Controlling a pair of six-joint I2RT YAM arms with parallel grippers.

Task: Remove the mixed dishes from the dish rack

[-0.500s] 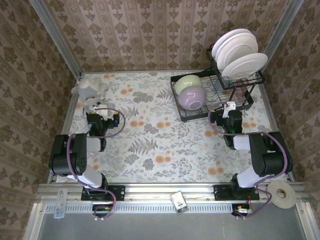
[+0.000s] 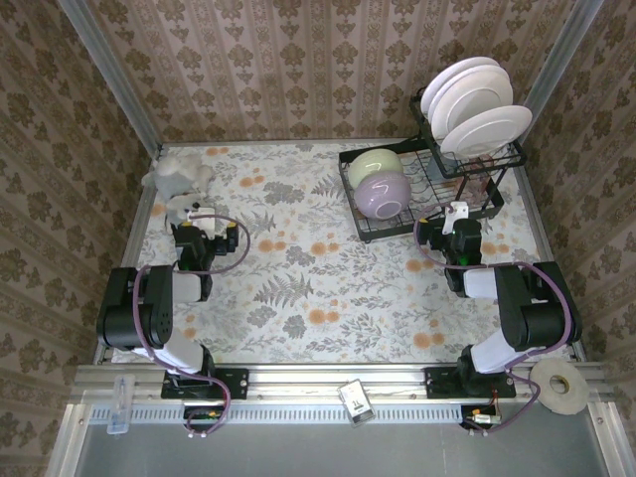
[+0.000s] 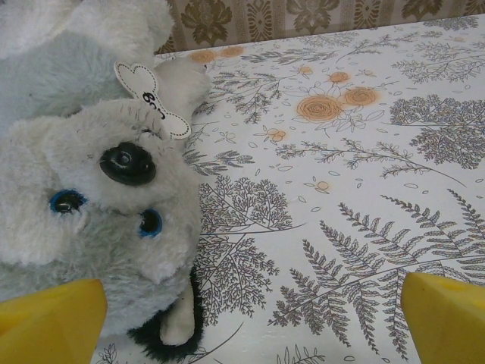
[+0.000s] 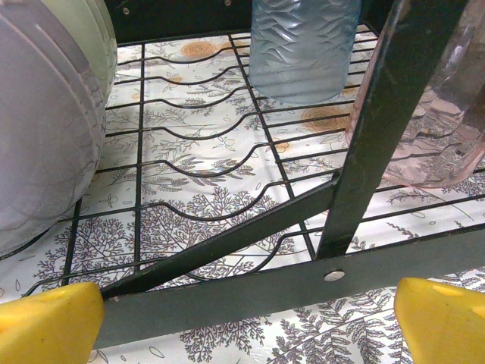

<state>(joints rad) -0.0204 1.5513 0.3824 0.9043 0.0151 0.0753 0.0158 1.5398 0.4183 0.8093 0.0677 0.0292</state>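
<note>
In the top view, the black wire dish rack (image 2: 427, 194) is seen at the far right of the floral tabletop (image 2: 318, 288). White plates (image 2: 472, 104) are stood on edge on its raised upper shelf. A pale green bowl (image 2: 374, 166) and a lavender bowl (image 2: 384, 195) are leaned in its lower tier. The right fingers (image 2: 456, 213) are placed at the rack's near edge. The left fingers (image 2: 189, 211) are pointed at a grey plush toy (image 2: 177, 171) in the far left corner.

In the left wrist view, the yellow fingertips (image 3: 45, 322) are spread wide, with nothing held. The plush toy is seen just ahead, at the left.

In the right wrist view, the fingertips (image 4: 443, 318) are spread wide and empty before the rack's frame bar. A bluish cup (image 4: 303, 45) and a pink cup (image 4: 439, 129) are set on the lower wires, with both bowls at the left.
</note>
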